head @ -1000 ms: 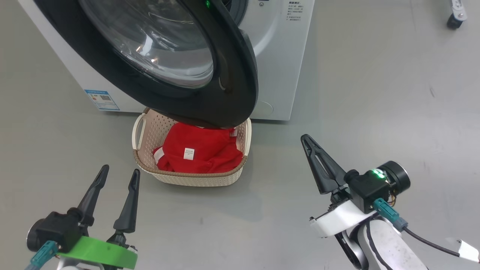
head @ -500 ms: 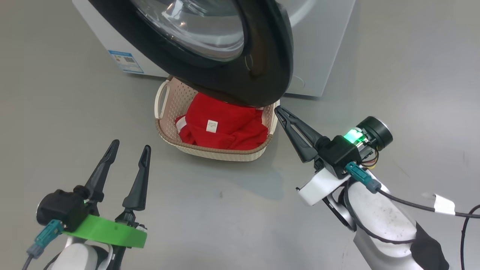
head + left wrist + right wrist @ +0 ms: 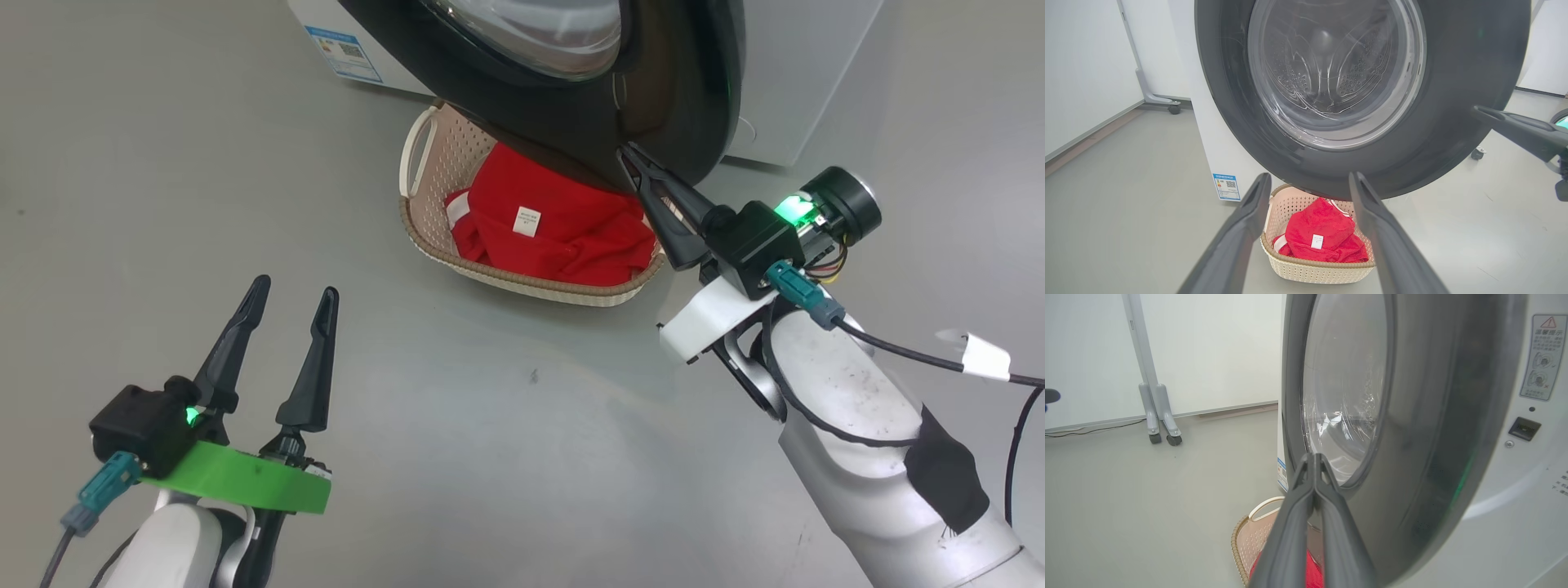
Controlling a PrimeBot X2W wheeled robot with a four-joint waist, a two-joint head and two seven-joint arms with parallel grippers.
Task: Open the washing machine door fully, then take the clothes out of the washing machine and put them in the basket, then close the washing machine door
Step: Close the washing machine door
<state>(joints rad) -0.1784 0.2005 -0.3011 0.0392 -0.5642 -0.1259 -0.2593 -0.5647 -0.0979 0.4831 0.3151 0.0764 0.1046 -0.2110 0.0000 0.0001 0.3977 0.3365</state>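
Note:
The washing machine door [image 3: 678,90], black-rimmed with a bulging glass window [image 3: 1331,73], stands swung out over the basket [image 3: 424,155]. Red clothes [image 3: 563,233] with a white tag lie in the cream basket [image 3: 1310,273]. My right gripper [image 3: 629,153] is shut, and its tips sit against the door's lower outer rim; whether they touch it I cannot tell. In the right wrist view, the right gripper's [image 3: 1313,456] joined fingers point at the door [image 3: 1412,457]. My left gripper [image 3: 294,287] hangs open over bare floor, well short of the basket. The white washing machine [image 3: 804,73] stands behind.
A blue label [image 3: 343,41] marks the machine's lower front corner. A wheeled stand's legs [image 3: 1159,428] rest by the white wall at the left. A caster [image 3: 1478,153] sits on the floor to the right. My right arm's cable with its white tag [image 3: 976,357] trails rightward.
The head camera has swung, shifting the whole picture. My shut right gripper has travelled from over the open floor up to the door's lower rim. The left gripper stays open and holds its pose.

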